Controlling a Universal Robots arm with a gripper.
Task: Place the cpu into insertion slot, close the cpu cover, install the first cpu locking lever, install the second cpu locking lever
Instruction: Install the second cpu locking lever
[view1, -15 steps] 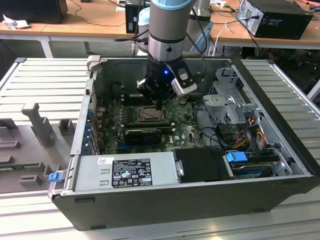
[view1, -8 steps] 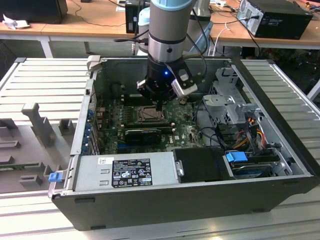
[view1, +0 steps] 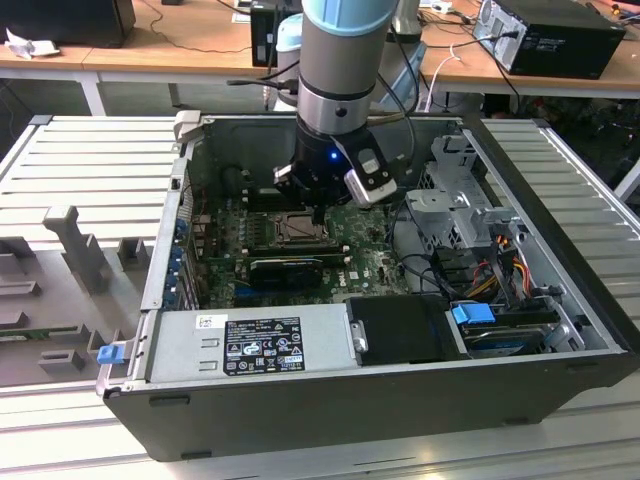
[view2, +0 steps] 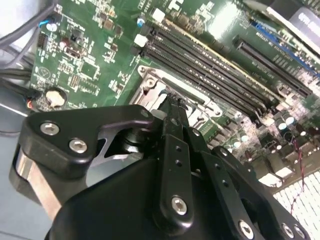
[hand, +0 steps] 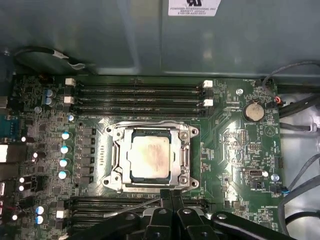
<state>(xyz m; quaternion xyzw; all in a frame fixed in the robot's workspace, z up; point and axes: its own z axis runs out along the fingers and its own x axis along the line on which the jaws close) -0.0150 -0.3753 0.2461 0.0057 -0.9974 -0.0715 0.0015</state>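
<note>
With its fingers pressed shut on nothing, the tool (hand: 171, 196) is poised at the edge of the insertion slot (hand: 150, 157), where the cpu (hand: 148, 157) is seated between memory slots (hand: 140, 97), inside a computer case (view1: 560, 380) set on a slatted counter (view1: 80, 170).

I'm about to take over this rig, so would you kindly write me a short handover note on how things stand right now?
Gripper: fingers shut, holding nothing, tips at the socket's edge.
The cpu sits in the insertion slot on the green motherboard.
The cpu cover lies closed around it.
Done: cpu placed, cover down.
Left: whether the locking levers are latched cannot be told; check both.
</note>
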